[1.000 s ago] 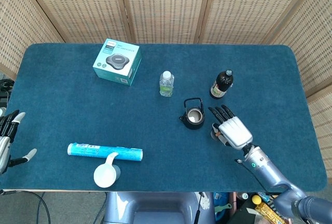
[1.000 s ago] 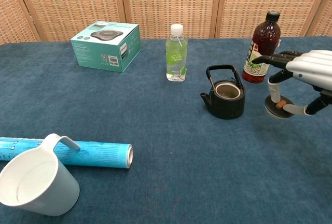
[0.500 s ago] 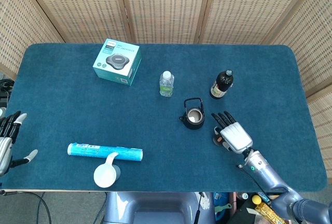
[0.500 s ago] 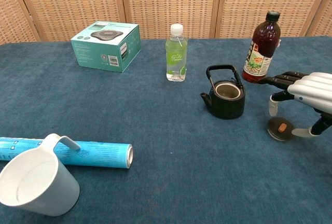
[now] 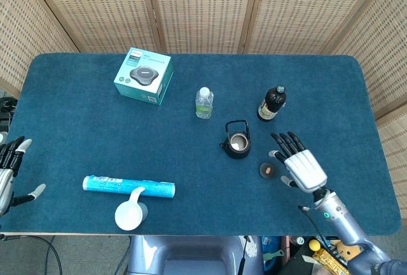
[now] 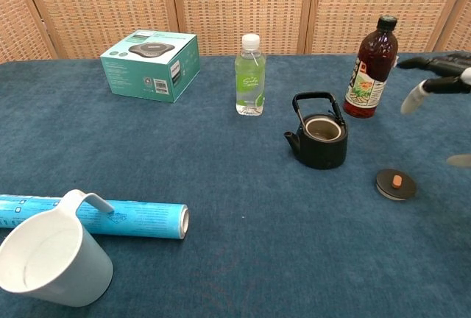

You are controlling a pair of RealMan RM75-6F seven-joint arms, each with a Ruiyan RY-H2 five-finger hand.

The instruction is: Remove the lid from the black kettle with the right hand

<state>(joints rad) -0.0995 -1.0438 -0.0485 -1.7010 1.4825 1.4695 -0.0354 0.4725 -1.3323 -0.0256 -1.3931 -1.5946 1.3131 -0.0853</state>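
The black kettle (image 5: 236,140) (image 6: 319,140) stands mid-table with its top uncovered and its handle upright. Its round black lid (image 5: 268,170) (image 6: 396,184), with an orange knob, lies flat on the blue cloth to the kettle's right. My right hand (image 5: 301,165) hovers just right of the lid with fingers spread, holding nothing; in the chest view only its fingertips (image 6: 434,82) show at the right edge. At the table's left edge my left hand (image 5: 9,172) stays with fingers apart and nothing in it.
A dark bottle (image 5: 272,103) (image 6: 371,57) stands behind the kettle on the right, a clear water bottle (image 5: 203,102) (image 6: 250,75) behind it on the left. A teal box (image 5: 144,75) sits far left. A blue tube (image 5: 129,187) and white cup (image 5: 130,211) lie near the front.
My right hand set the lid down on the cloth right of the kettle, let go, and drew away to the right and up. The left hand barely moved.
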